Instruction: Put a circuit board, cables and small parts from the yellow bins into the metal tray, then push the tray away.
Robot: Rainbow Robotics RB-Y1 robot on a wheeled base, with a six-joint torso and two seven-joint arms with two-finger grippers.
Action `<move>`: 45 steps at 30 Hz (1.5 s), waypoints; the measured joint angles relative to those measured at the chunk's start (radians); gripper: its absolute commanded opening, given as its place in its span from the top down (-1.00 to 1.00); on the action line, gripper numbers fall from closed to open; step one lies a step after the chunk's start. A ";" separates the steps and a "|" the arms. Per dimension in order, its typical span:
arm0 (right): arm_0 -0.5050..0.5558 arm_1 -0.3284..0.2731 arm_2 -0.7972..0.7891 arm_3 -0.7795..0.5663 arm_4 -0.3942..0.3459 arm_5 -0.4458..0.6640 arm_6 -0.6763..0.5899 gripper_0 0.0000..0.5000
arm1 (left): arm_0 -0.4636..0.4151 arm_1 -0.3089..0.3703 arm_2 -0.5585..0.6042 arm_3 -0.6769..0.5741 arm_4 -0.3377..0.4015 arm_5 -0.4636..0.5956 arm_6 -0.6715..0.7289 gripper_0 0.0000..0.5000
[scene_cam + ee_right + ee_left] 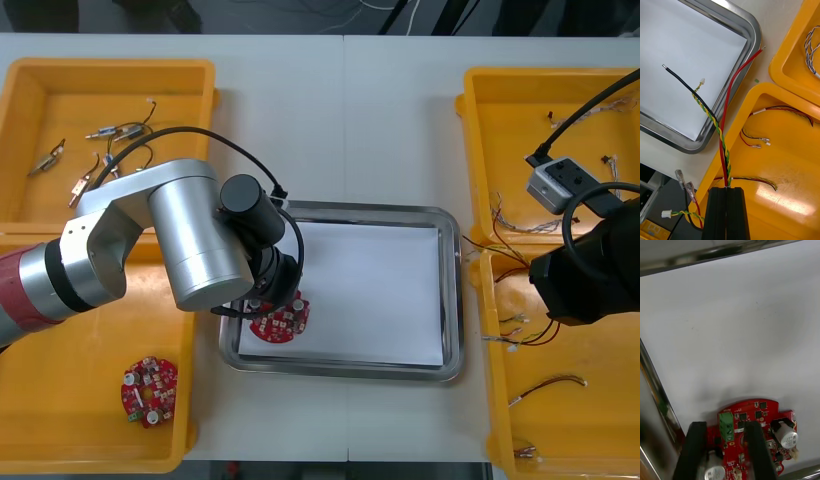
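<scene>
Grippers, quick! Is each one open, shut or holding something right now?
Left gripper: open just above the round red circuit board, low over the metal tray.
Right gripper: closed on a bunch of cables, over a yellow bin.

Red circuit board [763, 416], yellow bins [90, 100], red and black cables [721, 135]

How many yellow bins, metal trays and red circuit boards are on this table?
Yellow bins: 4, two at the left, two at the right.
Metal tray: 1.
Red circuit boards: 2, one in the tray, under the open left gripper, one in the near left bin.
Total: 7.
The right gripper holds cables by the right bins.
</scene>
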State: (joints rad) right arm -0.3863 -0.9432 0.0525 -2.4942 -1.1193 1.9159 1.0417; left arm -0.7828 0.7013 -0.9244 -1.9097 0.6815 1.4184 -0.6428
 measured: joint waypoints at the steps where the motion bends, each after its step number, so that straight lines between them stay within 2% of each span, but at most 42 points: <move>1: 0.000 0.000 0.000 0.000 0.000 0.000 0.000 1.00 | 0.000 0.000 0.000 0.000 0.000 0.000 0.003 -1.00; 11: 0.000 0.000 0.002 0.000 0.001 0.000 0.000 1.00 | 0.000 0.000 0.000 0.000 0.003 -0.010 0.007 -1.00; 18: 0.000 0.000 0.003 0.000 0.001 0.000 0.000 1.00 | -0.002 0.000 0.021 0.000 0.054 0.000 0.016 -1.00; 23: 0.000 0.000 0.003 0.000 0.001 0.000 0.000 1.00 | -0.002 0.000 0.099 -0.015 0.085 0.088 0.018 -1.00; 32: -0.006 0.000 0.012 -0.015 -0.002 0.000 0.001 1.00 | -0.002 0.007 0.275 -0.090 0.187 0.269 0.041 -1.00; 45: -0.122 0.003 0.184 -0.019 0.004 -0.052 0.060 1.00 | 0.024 0.083 0.499 -0.170 0.271 0.424 0.041 -1.00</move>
State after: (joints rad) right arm -0.5085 -0.9399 0.2362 -2.5129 -1.1154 1.8638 1.1014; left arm -0.7586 0.7843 -0.4250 -2.0797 0.9521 1.8423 -0.6021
